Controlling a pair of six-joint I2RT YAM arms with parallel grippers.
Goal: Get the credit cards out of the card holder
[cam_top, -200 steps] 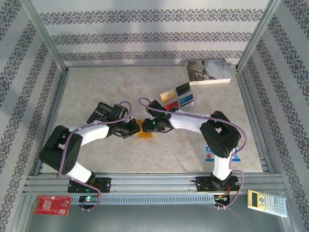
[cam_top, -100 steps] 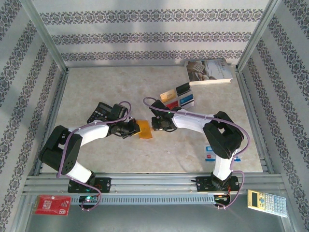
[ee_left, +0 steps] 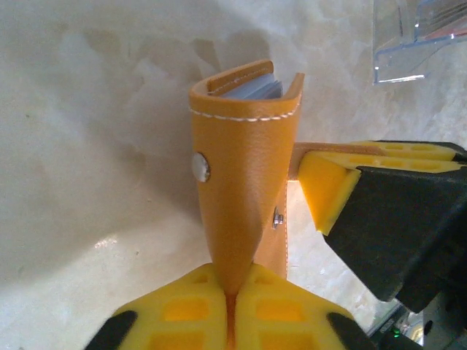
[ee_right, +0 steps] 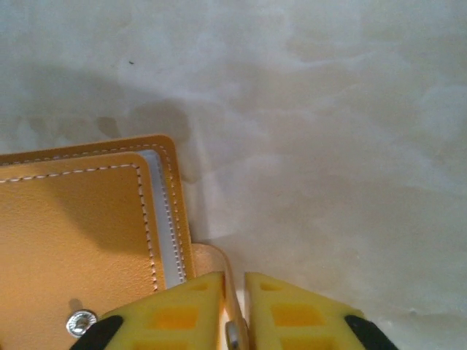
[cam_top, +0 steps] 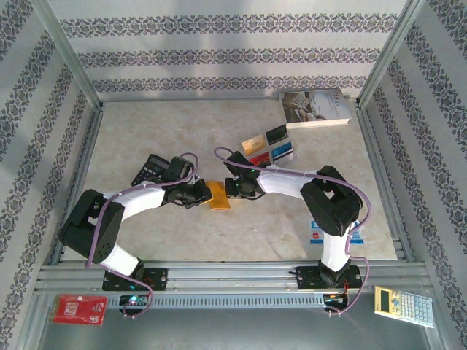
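Tan-orange leather card holder (cam_top: 219, 195) lies central on the table (cam_top: 160, 233), pinched at 9 o'clock by the left gripper (cam_top: 204, 194) and at 3 o'clock, on its flap, by the right gripper (cam_top: 232, 191).

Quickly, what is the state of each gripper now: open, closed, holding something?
Left gripper: closed, pinching the tan-orange leather folding card holder.
Right gripper: closed on that holder's snap flap.

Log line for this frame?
left end effector: shut on card holder | right end effector: shut on card holder flap | loose cards: on table
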